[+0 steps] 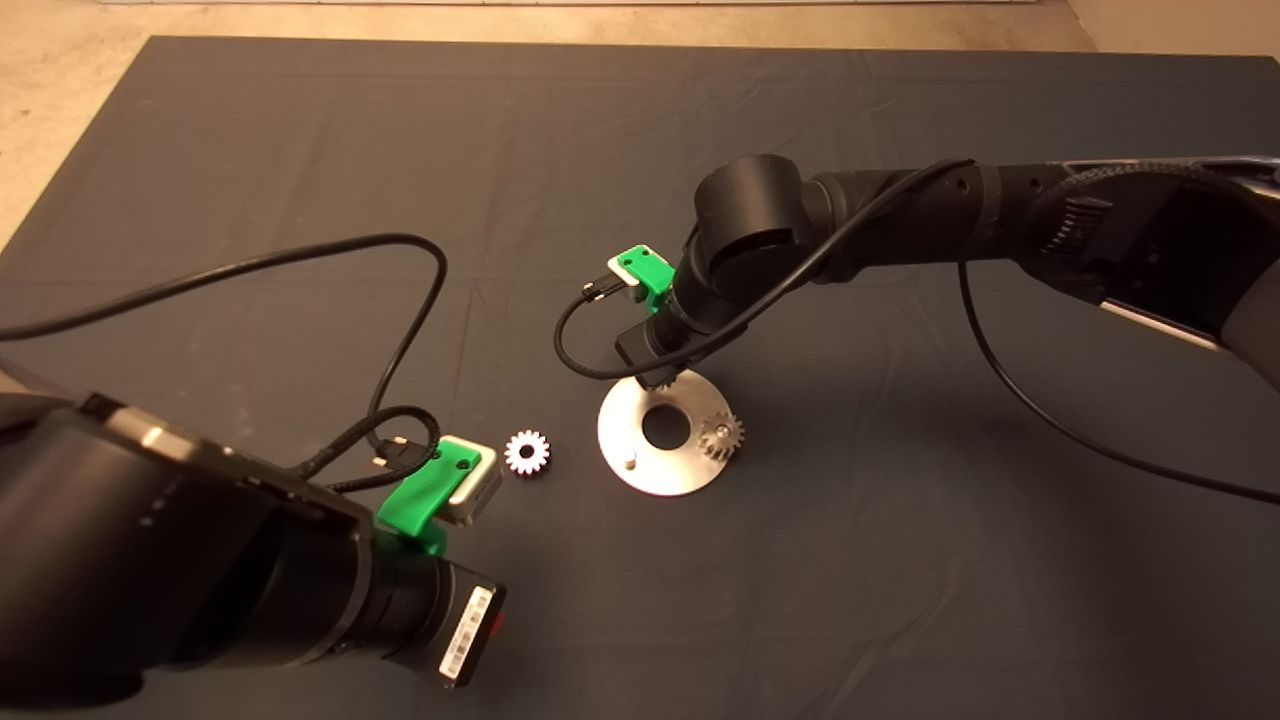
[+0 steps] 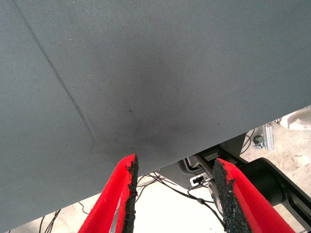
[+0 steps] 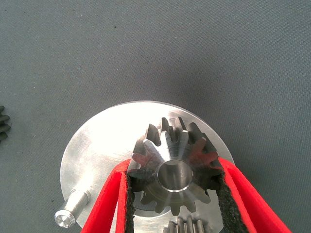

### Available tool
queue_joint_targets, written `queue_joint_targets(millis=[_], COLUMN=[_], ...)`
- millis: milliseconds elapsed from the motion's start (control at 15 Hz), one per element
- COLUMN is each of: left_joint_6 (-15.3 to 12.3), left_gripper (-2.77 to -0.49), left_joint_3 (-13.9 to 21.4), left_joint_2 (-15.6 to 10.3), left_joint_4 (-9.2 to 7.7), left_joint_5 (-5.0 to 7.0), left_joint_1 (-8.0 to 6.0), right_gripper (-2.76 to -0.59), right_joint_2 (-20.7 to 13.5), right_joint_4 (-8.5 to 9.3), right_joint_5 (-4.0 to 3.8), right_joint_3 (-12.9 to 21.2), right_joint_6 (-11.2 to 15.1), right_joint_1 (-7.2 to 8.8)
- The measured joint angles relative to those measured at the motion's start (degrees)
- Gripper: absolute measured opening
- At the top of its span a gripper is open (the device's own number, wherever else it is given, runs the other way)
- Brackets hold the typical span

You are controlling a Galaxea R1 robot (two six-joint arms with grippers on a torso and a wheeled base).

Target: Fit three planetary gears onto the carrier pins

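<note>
Head view: right gripper [image 1: 662, 378] sits over the far rim of the flat round silver carrier plate [image 1: 640, 470]; one small toothed grey gear [image 1: 721, 436] is on its right pin, a silver gear [image 1: 527, 453] lies loose on the mat left of the plate, and the near-left pin [image 1: 631, 462] is bare.

Left wrist view: left gripper [image 2: 175, 194] waits at the mat's near edge, fingers apart and empty.

Right wrist view: red fingers [image 3: 119, 189] are closed on a steel gear [image 3: 175, 170] above the plate, so I judge it should be lowered level with its bore centred on the hidden pin; open mat all around.

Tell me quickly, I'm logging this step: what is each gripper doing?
Left gripper: open, empty, at the mat's edge.
Right gripper: shut on a planetary gear over the round plate.
</note>
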Motion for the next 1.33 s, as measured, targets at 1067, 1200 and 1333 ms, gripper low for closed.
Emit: queue_joint_targets(millis=[1067, 1200, 1333], left_joint_6=[0.0, 0.0, 0.0], left_gripper=[-2.23, -2.23, -2.23], left_joint_3=[0.0, 0.0, 0.0], left_joint_2=[0.0, 0.0, -0.4], left_joint_4=[0.0, 0.0, -0.01], left_joint_5=[0.0, 0.0, -0.02], left_joint_1=[0.0, 0.0, 0.0], right_gripper=[-2.43, -2.43, -2.43], right_joint_2=[-0.4, -0.5, -1.2], right_joint_4=[-0.44, -0.52, -0.5], right_joint_5=[0.2, 0.2, 0.63], right_joint_3=[1.1, 1.4, 1.8], right_joint_6=[0.0, 0.0, 0.0], right_joint_1=[-0.13, -0.16, -0.22])
